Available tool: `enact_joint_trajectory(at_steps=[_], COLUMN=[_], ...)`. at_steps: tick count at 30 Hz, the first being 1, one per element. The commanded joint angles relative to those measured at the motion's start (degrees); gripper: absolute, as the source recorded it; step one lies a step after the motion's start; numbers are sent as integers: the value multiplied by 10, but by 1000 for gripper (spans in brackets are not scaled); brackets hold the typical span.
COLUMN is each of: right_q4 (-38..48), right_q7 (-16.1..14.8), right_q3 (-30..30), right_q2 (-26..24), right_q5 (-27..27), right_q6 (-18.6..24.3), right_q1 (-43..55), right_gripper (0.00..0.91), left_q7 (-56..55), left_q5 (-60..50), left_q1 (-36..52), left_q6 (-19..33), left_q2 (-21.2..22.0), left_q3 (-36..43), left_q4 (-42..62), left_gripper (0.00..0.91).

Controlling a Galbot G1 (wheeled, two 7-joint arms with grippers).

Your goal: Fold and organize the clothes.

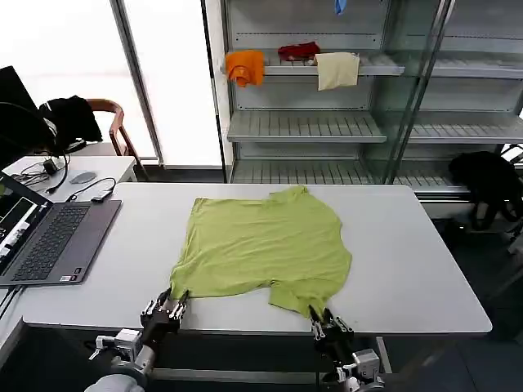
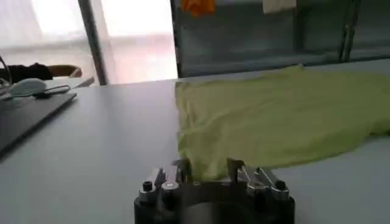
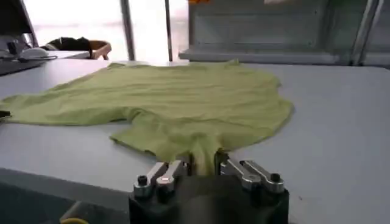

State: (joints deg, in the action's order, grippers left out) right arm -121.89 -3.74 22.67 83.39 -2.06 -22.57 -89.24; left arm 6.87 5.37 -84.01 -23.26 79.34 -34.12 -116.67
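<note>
So the lime-green T-shirt (image 1: 265, 249) lies spread flat on the white table (image 1: 409, 269), roughly centred, its near hem running along the table's front edge. Down at the left front corner of the cloth sits the left gripper (image 1: 174, 308), and in the left wrist view its fingers (image 2: 181, 169) stand on either side of the shirt's edge, green fabric lying in the gap between them. Over on the right, the right gripper (image 1: 320, 320) is at the near right corner of the shirt; the right wrist view shows its fingers (image 3: 220, 159) pinched together on a bunched fold of green cloth. A laptop (image 1: 49, 241) rests on the table's left end, well apart from the shirt.
</note>
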Motion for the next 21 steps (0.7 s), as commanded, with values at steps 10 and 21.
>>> enact_joint_trajectory(at_steps=[10,21], right_q4=[-19,-13], right_q7=[3,-1], right_q3=[3,0], right_q2=[1,-2], right_q5=[1,3], right_q6=[10,10], right_q1=[1,3], right_gripper=[0,0], left_q7=[3,-21], left_q5=[-1,-29], left_q1=[2,3], left_q6=[0,53], left_q2=[-3,0], left_q3=[-2,-5], left_q4=[2,11], left_gripper=[907,907])
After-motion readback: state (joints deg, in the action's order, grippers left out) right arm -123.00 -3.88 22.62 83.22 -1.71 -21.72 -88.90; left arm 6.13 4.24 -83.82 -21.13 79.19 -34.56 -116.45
